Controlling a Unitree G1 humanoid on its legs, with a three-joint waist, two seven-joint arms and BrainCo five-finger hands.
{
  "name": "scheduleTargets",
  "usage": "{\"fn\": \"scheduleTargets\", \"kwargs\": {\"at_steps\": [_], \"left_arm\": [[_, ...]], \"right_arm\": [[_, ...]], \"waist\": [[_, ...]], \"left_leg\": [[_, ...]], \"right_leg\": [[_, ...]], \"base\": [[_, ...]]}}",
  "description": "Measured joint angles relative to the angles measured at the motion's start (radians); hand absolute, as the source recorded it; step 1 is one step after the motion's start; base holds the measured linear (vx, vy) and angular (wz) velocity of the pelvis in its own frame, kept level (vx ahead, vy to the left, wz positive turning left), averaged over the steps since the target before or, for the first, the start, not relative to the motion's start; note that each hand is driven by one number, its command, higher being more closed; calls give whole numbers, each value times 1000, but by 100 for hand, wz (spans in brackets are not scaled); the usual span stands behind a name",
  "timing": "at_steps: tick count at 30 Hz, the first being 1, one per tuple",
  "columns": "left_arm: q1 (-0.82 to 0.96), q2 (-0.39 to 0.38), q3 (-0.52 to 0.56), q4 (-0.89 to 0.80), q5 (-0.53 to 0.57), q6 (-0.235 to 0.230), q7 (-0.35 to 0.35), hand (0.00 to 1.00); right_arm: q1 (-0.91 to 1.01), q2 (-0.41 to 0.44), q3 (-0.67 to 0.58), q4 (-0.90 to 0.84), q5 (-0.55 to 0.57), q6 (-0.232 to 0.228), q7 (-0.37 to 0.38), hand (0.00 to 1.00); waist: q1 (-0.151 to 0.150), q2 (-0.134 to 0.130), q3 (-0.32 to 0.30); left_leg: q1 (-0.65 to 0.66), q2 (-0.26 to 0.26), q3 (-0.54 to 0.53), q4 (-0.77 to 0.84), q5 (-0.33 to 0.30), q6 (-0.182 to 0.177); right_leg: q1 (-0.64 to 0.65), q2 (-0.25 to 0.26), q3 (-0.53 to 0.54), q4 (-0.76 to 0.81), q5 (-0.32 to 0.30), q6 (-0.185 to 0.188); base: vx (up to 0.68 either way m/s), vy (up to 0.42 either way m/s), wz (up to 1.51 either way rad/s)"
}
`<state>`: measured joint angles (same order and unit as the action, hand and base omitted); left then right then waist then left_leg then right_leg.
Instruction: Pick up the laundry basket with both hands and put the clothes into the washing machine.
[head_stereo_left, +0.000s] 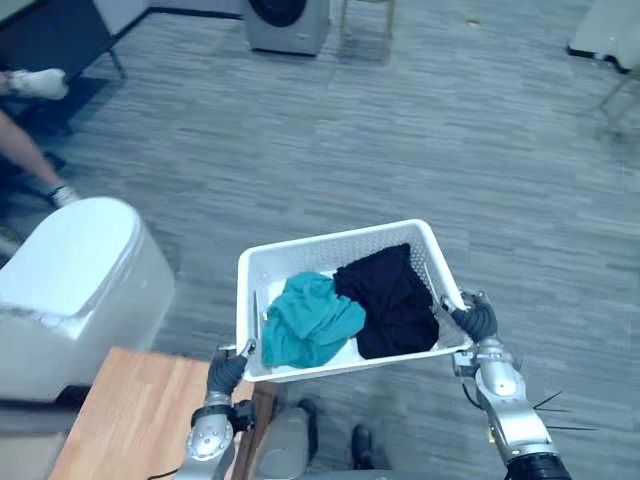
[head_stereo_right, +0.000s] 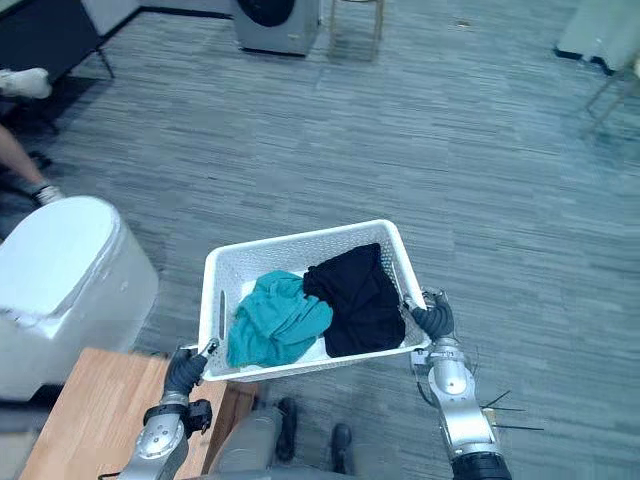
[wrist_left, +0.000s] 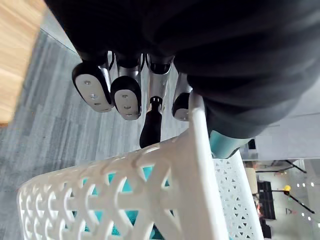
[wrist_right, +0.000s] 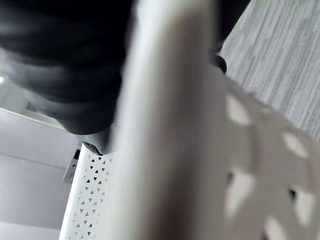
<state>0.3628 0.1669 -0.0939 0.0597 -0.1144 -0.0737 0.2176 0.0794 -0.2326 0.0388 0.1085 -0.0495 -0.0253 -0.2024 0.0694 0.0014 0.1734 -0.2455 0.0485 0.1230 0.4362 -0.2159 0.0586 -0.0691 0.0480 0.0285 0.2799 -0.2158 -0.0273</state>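
Note:
I hold a white lattice laundry basket (head_stereo_left: 330, 245) in the air above the grey floor. A teal garment (head_stereo_left: 305, 322) lies in its left half and a black garment (head_stereo_left: 390, 298) in its right half. My left hand (head_stereo_left: 226, 372) grips the basket's left rim, its fingers (wrist_left: 125, 92) curled over the white edge (wrist_left: 200, 150) in the left wrist view. On the opposite side my right hand (head_stereo_left: 476, 320) is closed round the right rim (wrist_right: 165, 120). The washing machine (head_stereo_left: 288, 22) stands far ahead at the top of the view.
A white lidded bin (head_stereo_left: 75, 290) stands at the left. A wooden table (head_stereo_left: 135, 415) is below my left arm. A person's leg and shoe (head_stereo_left: 45, 170) show at the far left edge. Chair legs (head_stereo_left: 365, 25) stand beside the washing machine.

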Motion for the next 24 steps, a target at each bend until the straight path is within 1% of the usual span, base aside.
{"fn": "scheduleTargets", "kwargs": {"at_steps": [1,2,3,4,5,6,7,8,9,10,11,12,13,14,15,16,17,18,19,20,21,22,23,24], "left_arm": [[6,0,1,-9,0,0,0,100],[7,-1,1,-12,1,0,0,100],[10,1,1,-12,3,3,0,100],[10,4,1,-12,5,5,0,100],[12,7,1,-12,11,10,0,100],[12,7,1,-12,14,13,1,100],[12,8,1,-12,14,14,1,100],[10,10,1,-14,14,14,2,100],[4,15,1,-19,14,13,3,100],[-1,16,0,-19,14,14,3,100],[-4,16,0,-19,14,15,3,100],[-13,18,0,-19,16,17,3,100],[-19,24,-1,-19,29,18,3,100],[-19,28,-3,-19,32,18,3,100],[-19,38,-12,-18,39,19,3,100],[-25,39,-23,-11,40,20,2,100],[-33,5,-25,-2,43,23,2,100],[-35,0,-27,-1,45,23,2,100],[-48,1,-40,5,46,23,2,100],[-60,0,-48,15,46,23,2,100],[-76,-2,-64,35,44,26,2,100],[-77,-1,-65,35,43,27,2,100],[-75,1,-68,36,42,26,2,100],[-72,4,-71,35,34,24,2,100]], "right_arm": [[2,3,-1,0,0,0,-1,100],[2,3,-3,0,-1,0,0,100],[6,9,-3,7,-1,0,0,100],[11,14,-5,11,-1,0,0,100],[18,27,-8,29,-1,0,0,100],[22,33,-10,37,-1,0,0,100],[25,33,-10,37,-1,0,0,100],[17,32,-10,37,-2,-6,1,100],[3,27,-10,37,-2,-8,2,100],[-2,24,-10,37,-2,-8,4,100],[-3,22,-10,37,-1,-8,4,100],[-3,18,-10,37,-1,-7,4,100],[-1,18,-10,37,-2,-7,2,100],[0,17,-9,37,-2,-7,1,100],[5,15,-9,37,-4,-7,1,100],[25,4,-10,37,-5,-6,-1,100],[27,-14,-15,37,-11,1,-8,100],[27,-15,-21,37,-13,2,-8,100],[29,-20,-34,36,-13,2,-8,100],[29,-30,-34,36,-13,5,-11,100],[30,-43,-38,36,-12,10,-17,100],[31,-44,-38,36,-11,12,-20,100],[36,-44,-38,29,-11,12,-27,100],[41,-44,-38,11,-10,12,-35,100]], "waist": [[-3,-9,-4],[-1,-12,-4],[-5,-11,-4],[-11,-11,-3],[-28,-10,-2],[-32,-7,-3],[-31,3,-6],[-32,15,-15],[-34,25,-9],[-35,35,-3],[-35,42,1],[-51,52,7],[-71,44,7],[-77,37,6],[-87,26,2],[-97,19,-12],[-97,70,-28],[-102,85,-33],[-109,107,-32],[-104,115,-29],[-87,135,-16],[-84,134,-10],[-75,126,1],[-61,113,10]], "left_leg": [[15,-9,24,0,-24,11],[33,-17,41,4,-40,19],[79,-33,59,2,-67,33],[102,-39,61,-1,-78,42],[166,-53,65,-19,-95,54],[212,-54,72,-45,-102,57],[250,-49,73,-80,-106,49],[285,-40,77,-131,-110,42],[318,-27,83,-173,-116,23],[348,-12,91,-205,-119,5],[367,-2,96,-221,-122,-6],[403,16,101,-243,-131,-31],[453,15,101,-272,-139,-64],[479,9,101,-285,-143,-74],[530,2,98,-300,-160,-104],[583,2,85,-295,-180,-136],[580,55,58,-206,-187,-149],[550,79,49,-133,-179,-163],[463,125,25,85,-115,-217],[391,160,18,264,11,-221],[265,236,13,605,31,-221],[233,250,13,674,22,-206],[168,256,16,791,-3,-164],[95,234,34,802,-33,-117]], "right_leg": [[-31,-17,1,88,-21,35],[-75,-33,1,198,-41,77],[-147,-69,-26,403,-41,156],[-171,-92,-53,482,-33,170],[-203,-152,-127,618,-46,141],[-219,-192,-181,674,-67,102],[-240,-218,-232,677,-82,81],[-287,-239,-289,631,-88,72],[-328,-239,-324,539,-87,71],[-359,-225,-334,435,-74,70],[-370,-212,-335,360,-48,69],[-383,-186,-332,158,54,72],[-385,-173,-324,-64,187,79],[-385,-173,-323,-120,228,76],[-384,-173,-324,-181,279,38],[-386,-171,-303,-149,380,-15],[-443,-156,-312,27,382,-21],[-451,-148,-321,75,343,-31],[-444,-126,-334,134,267,-41],[-414,-96,-329,145,225,-46],[-306,-44,-332,107,180,-54],[-271,-32,-328,94,168,-58],[-179,-15,-319,59,145,-66],[-75,-11,-294,-1,117,-63]], "base": [[459,261,-54],[373,193,-45],[371,178,-29],[403,137,-9],[441,91,1],[442,76,-8],[440,57,-22],[445,35,-31],[536,13,-35],[452,-22,-30],[474,-64,-19],[534,-109,-2],[571,-126,2],[654,-165,3],[566,-159,-1],[904,-277,-15],[767,-250,-17],[884,-317,-18],[554,-228,-18],[808,-313,-33],[662,-223,-40],[769,-206,-32],[587,-84,-24],[577,-53,-23]]}}
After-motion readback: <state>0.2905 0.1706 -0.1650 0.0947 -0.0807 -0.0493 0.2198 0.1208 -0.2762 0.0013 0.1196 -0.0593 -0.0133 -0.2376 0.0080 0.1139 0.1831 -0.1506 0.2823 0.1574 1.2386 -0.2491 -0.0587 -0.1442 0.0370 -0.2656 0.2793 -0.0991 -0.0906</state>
